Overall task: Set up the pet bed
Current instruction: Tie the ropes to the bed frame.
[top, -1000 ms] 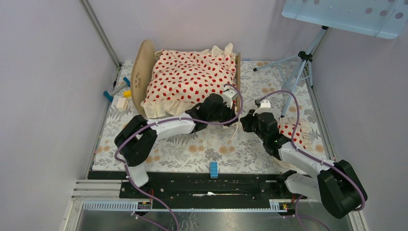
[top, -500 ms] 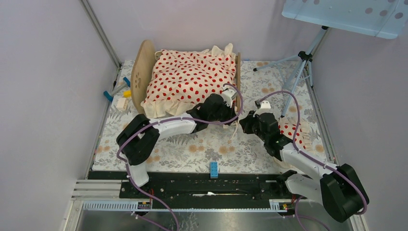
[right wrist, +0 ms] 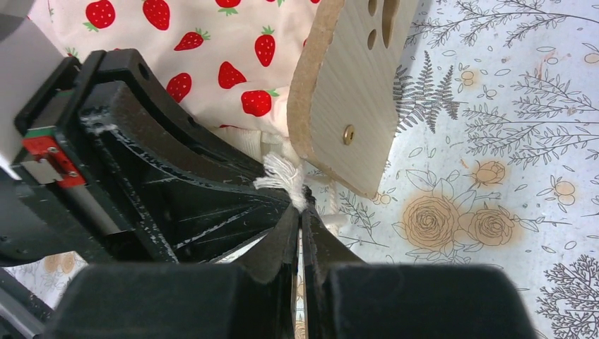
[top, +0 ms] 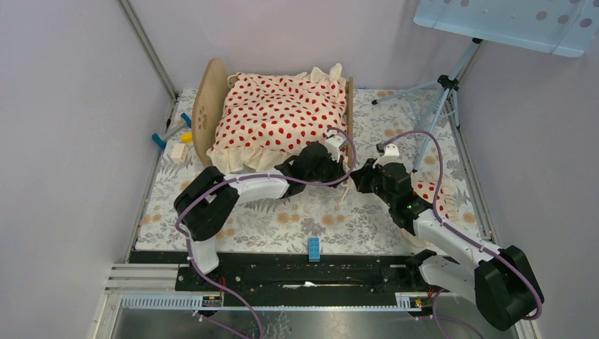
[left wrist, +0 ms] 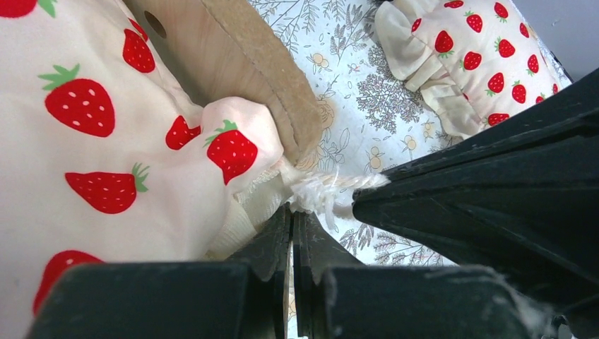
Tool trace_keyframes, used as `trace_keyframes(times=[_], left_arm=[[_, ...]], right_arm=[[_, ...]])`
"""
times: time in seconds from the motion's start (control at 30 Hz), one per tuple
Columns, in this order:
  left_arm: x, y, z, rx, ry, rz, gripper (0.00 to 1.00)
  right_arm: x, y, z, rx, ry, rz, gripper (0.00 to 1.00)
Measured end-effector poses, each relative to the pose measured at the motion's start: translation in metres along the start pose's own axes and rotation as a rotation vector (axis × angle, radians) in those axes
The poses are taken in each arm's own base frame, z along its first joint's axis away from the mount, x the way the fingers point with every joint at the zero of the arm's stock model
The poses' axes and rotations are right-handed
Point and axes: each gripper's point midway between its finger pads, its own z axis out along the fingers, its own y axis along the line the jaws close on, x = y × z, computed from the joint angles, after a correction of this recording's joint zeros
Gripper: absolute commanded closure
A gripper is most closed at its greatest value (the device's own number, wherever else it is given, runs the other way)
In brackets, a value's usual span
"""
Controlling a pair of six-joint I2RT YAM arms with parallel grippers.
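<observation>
The pet bed (top: 205,113) stands at the back of the mat, and its light-wood end board (left wrist: 261,63) (right wrist: 346,92) fills much of both wrist views. A cream red-dotted blanket (top: 279,116) (left wrist: 106,141) (right wrist: 212,42) covers it. At the bed's near right corner a frayed white cord (left wrist: 328,191) (right wrist: 282,173) hangs from the blanket. My left gripper (top: 342,171) (left wrist: 292,212) is shut on it from the left. My right gripper (top: 355,177) (right wrist: 299,212) is shut on its tassel end, tip to tip with the left. The small dotted pillow (top: 426,191) (left wrist: 473,63) lies to the right, partly under my right arm.
A floral mat (top: 282,212) covers the table. A blue block (top: 313,248) sits at its near edge. Small blue and yellow tools (top: 173,134) lie left of the bed. A tripod (top: 438,106) stands at the back right. Walls close in both sides.
Both arms have crept slightly: the left elbow slid right, and the right elbow edged down-right. Both grippers stay shut.
</observation>
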Motion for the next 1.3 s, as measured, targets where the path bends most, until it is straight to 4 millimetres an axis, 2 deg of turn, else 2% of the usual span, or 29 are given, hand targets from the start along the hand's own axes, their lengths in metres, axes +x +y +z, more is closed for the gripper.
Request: trace_keyframes(times=[0.53, 1.07, 1.23, 1.3], left_arm=[[0.017, 0.004, 0.007, 0.005, 0.037, -0.005, 1.00], [0.022, -0.009, 0.007, 0.084, 0.059, 0.066, 1.00], [0.028, -0.016, 0.007, 0.128, 0.059, 0.127, 1.00], [0.027, -0.019, 0.007, 0.141, 0.054, 0.145, 1.00]], right_arm=[[-0.006, 0.010, -0.002, -0.039, -0.001, 0.000, 1.00], [0.001, 0.017, -0.003, -0.079, 0.042, -0.004, 0.99], [0.004, 0.013, -0.004, -0.061, 0.056, -0.005, 0.96], [0.004, 0.011, -0.004, -0.048, 0.054, -0.005, 0.91]])
